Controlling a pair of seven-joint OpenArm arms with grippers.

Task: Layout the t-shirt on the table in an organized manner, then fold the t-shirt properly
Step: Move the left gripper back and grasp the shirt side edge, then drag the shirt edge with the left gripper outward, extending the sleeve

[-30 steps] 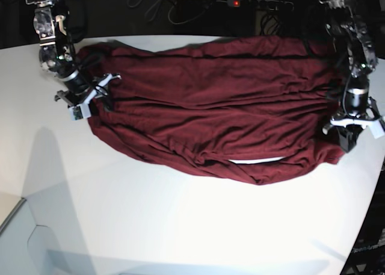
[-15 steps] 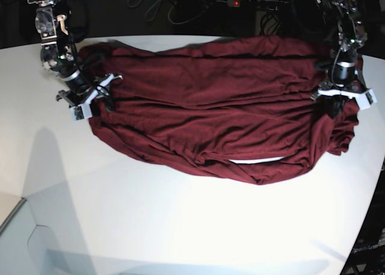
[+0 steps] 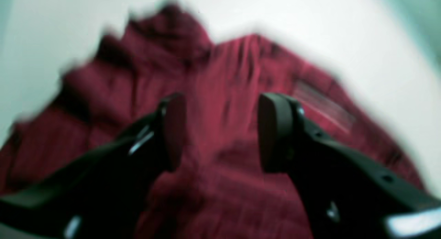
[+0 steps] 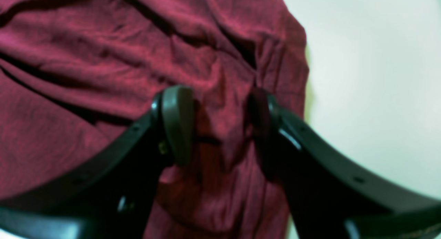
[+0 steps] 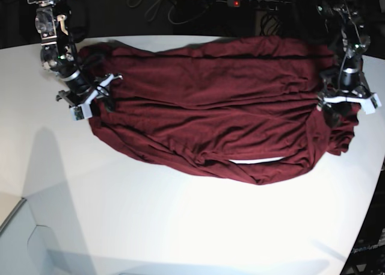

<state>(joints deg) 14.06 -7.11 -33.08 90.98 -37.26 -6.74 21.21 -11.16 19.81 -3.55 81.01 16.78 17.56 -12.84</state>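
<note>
The dark maroon t-shirt (image 5: 216, 106) lies spread sideways across the white table (image 5: 180, 215), wrinkled, with its lower hem bunched. My right gripper (image 5: 90, 99) sits at the shirt's left end. In the right wrist view the right gripper (image 4: 220, 128) is open, and a raised fold of the shirt (image 4: 103, 60) lies between its pads. My left gripper (image 5: 344, 109) is over the shirt's right end. In the blurred left wrist view the left gripper (image 3: 220, 132) is open above the cloth (image 3: 220, 77) and holds nothing.
The table's curved far edge (image 5: 156, 39) runs just behind the shirt, with dark floor, cables and a power strip (image 5: 258, 3) beyond it. The table's right edge (image 5: 376, 166) is close to my left gripper. White tabletop extends in front of the shirt.
My left gripper moved from the shirt's lower right corner towards the back, then came slightly forward and right again. The right arm has not moved.
</note>
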